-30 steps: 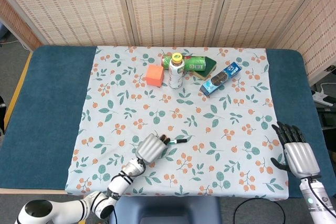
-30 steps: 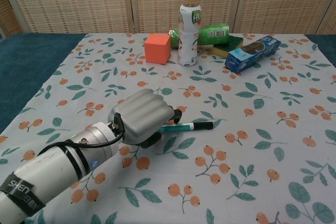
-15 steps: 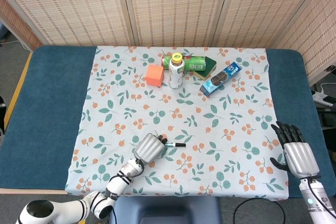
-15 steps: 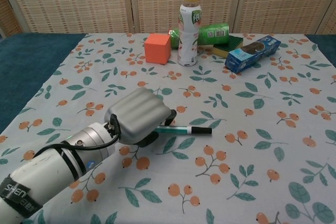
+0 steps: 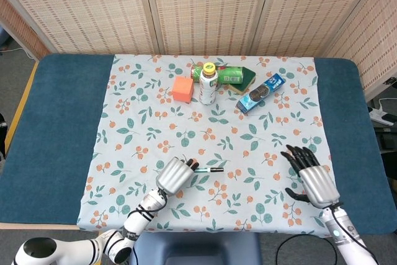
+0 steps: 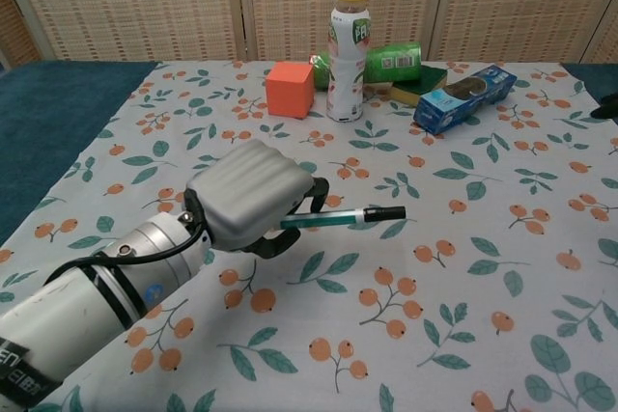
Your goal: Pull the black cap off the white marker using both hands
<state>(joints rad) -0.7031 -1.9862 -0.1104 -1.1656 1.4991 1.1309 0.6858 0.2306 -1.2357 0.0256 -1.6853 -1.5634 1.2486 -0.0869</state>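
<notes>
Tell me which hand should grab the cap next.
Right hand: it is open and holds nothing, while the left hand grips the white marker, whose black cap points rightward toward it.

From my seat, my left hand (image 6: 249, 202) covers the rear of the white marker (image 6: 328, 220), so I can't see how the fingers sit on the barrel. In the chest view my right hand (image 5: 313, 177) is only a dark sliver at the right edge. The green can (image 6: 391, 61) is partly hidden behind the bottle (image 6: 347, 51), and the bottle's label print is too small to read
</notes>
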